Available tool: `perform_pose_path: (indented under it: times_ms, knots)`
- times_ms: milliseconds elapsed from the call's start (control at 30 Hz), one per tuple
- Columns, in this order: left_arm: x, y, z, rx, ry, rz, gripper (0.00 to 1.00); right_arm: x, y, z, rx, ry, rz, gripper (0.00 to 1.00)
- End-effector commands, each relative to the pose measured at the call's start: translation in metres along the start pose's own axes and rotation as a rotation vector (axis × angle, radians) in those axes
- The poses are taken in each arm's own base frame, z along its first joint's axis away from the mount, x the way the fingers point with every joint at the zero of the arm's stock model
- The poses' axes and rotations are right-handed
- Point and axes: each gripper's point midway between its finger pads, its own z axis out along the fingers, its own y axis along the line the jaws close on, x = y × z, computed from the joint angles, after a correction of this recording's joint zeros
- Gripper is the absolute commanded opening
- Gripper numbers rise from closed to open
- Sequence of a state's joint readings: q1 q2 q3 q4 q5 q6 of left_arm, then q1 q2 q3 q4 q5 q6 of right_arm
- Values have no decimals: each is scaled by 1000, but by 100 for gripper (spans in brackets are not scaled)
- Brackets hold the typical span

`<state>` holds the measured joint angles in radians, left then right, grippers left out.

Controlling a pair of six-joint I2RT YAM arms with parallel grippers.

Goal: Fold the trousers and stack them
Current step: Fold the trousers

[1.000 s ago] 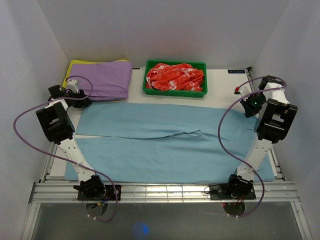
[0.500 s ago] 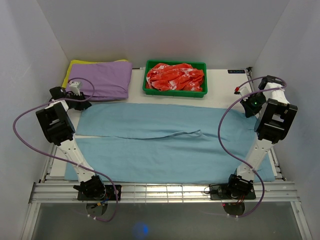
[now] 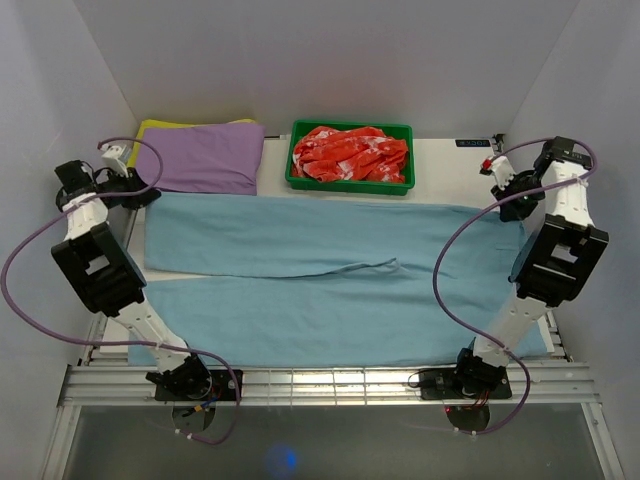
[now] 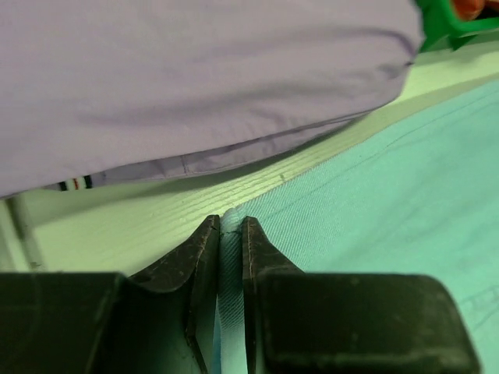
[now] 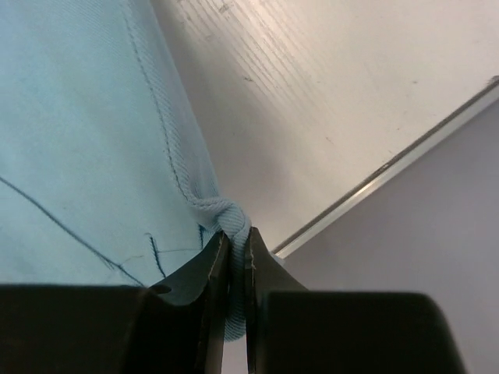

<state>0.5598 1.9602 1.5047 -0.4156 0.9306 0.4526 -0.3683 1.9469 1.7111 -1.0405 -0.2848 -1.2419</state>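
- yellow cloth (image 3: 148, 127): mostly hid. under purple garment (image 3: 205, 158).
- green bin (image 4: 446, 25): cut off, top-R corner, L wrist view.
- trousers (image 3: 320, 300): near edge pt. behind left arm (image 3: 150, 325), right arm (image 3: 505, 320).

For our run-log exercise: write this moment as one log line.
left gripper: shut on light-blue cloth trousers, far-left corner | right gripper: shut on far-right corner | fold: not yet made
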Motion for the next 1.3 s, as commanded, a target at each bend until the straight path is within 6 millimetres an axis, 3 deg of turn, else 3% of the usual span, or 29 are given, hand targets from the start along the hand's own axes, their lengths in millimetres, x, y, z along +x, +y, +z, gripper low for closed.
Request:
perform_pose_path:
  times_ms: [0, 67, 200, 233, 300, 333, 367, 433, 533, 567, 667, 900, 933, 1000, 1100, 1133, 1200, 1233, 1267]
  knots:
    - [-49, -24, -53, 49, -113, 119, 0, 0, 11, -34, 12, -35, -125, 8]
    - [-45, -33, -67, 69, -105, 136, 0, 0, 19, -48, 22, -49, -139, 8]
    - [-35, -41, -112, 54, -105, 173, 0, 22, 39, -70, 37, -55, -158, 8]
    - [-22, -51, -120, 70, -80, 131, 0, 25, 50, -76, 37, -63, -193, 8]
    - [-9, -47, -145, 38, -74, 204, 0, 42, 66, -86, 20, -64, -183, 8]
    - [6, -61, -153, 64, -47, 145, 0, 46, 77, -91, 20, -66, -230, 8]
    - [18, -54, -169, 37, -29, 232, 0, 57, 83, -95, 24, -61, -222, 8]
    - [46, -63, -181, 44, 50, 166, 0, 69, 102, -104, 21, -38, -251, 8]
    - [114, -69, -196, 37, 218, 192, 0, 104, 134, -93, -31, 41, -289, 8]
    - [139, -80, -194, 58, 260, 160, 0, 116, 153, -77, -85, 52, -272, 8]
    - [180, -78, -191, 24, 360, 83, 0, 134, 176, -51, -132, 85, -263, 8]
    - [242, -61, -167, -60, 527, -46, 0, 157, 187, -4, -199, 140, -174, 8]
    - [244, -51, -163, -91, 537, -35, 0, 156, 186, 0, -194, 139, -128, 8]
    - [249, -51, -148, -91, 550, -104, 0, 154, 176, 10, -202, 137, -96, 8]
    - [239, -38, -126, -129, 543, -141, 0, 147, 165, 26, -216, 136, -26, 8]
    - [232, -27, -117, -145, 531, -133, 0, 142, 155, 27, -195, 129, 5, 8]
    - [220, -25, -98, -149, 525, -159, 0, 134, 146, 34, -194, 123, 9, 8]
    - [217, -19, -90, -149, 516, -169, 0, 127, 131, 33, -161, 113, 6, 8]
    - [197, -8, -81, -163, 491, -148, 0, 120, 126, 34, -157, 109, 14, 8]
